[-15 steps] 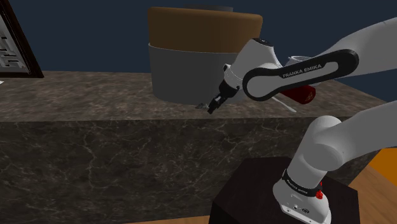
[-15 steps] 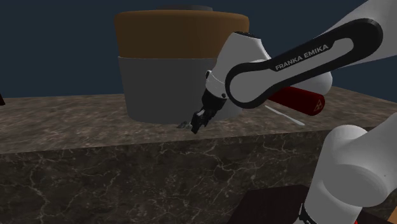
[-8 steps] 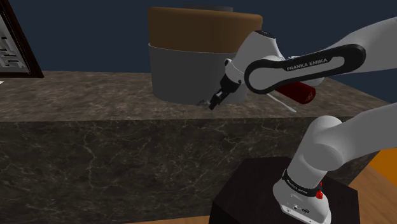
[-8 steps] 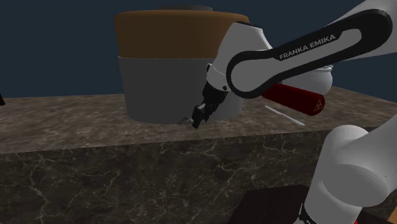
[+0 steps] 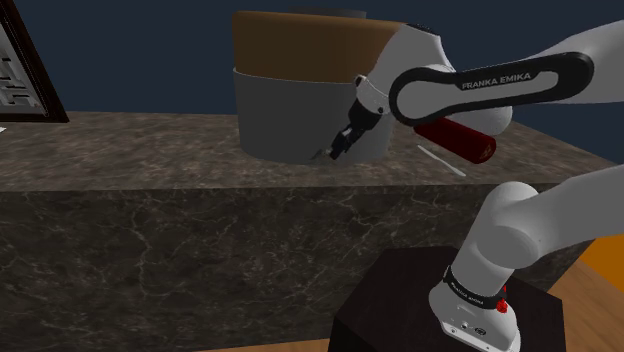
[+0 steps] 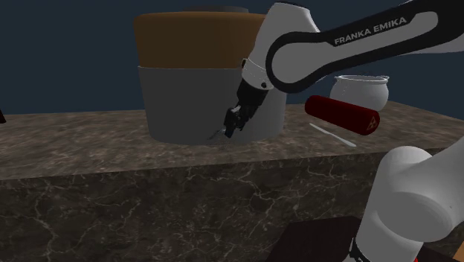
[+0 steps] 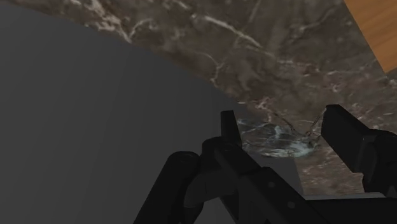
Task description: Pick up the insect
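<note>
Nearest in the shoulder view is the dark stand (image 5: 400,300), where the arm's (image 5: 540,215) base carries a small label too fine to read. There is only this one arm, so nothing competes for the reach. On its upper link "FRANKA EMIKA" (image 5: 500,80) reads plainly in white. The gripper (image 7: 283,127) points down at the marble counter (image 5: 150,140). In the wrist view its fingers (image 7: 230,130) are part-way in with a gap between them. The insect (image 7: 280,141), a pale, glassy little thing, fills that gap and lies straight ahead of the palm. Its long axis seems to run from finger to finger, and by my reading the fingers are pinching it, though contact on the far finger is hard to make out. In the second exterior view a pale sliver (image 6: 218,135) pokes out at the fingertips, just over the counter and close against the foot of the grey pot (image 5: 290,110) with its brown top. A straight lift should clear that wall. Farther back lie a red cylinder (image 6: 342,113), whose end mark is unreadable, a thin white stick (image 6: 332,135) and a white jar (image 6: 362,89).
</note>
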Controlling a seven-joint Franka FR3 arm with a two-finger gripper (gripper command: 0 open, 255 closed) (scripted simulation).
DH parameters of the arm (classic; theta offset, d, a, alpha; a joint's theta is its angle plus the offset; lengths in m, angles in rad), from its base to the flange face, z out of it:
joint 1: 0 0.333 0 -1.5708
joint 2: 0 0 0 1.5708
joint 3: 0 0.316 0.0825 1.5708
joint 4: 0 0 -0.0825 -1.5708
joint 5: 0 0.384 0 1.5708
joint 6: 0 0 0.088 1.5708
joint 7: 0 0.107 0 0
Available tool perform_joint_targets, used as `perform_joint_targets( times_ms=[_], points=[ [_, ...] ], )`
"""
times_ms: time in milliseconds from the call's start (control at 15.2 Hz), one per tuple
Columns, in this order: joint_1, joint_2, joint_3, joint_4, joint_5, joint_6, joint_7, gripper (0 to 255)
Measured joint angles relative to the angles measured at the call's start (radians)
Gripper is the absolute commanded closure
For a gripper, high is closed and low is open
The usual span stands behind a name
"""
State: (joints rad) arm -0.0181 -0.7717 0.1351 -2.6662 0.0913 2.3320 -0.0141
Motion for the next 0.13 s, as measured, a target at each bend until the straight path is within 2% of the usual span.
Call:
perform_joint_targets(
  times_ms=[132],
  points=[
    [-0.001,-0.003,0.000,0.022,-0.001,-0.023,0.002,255]
  ],
)
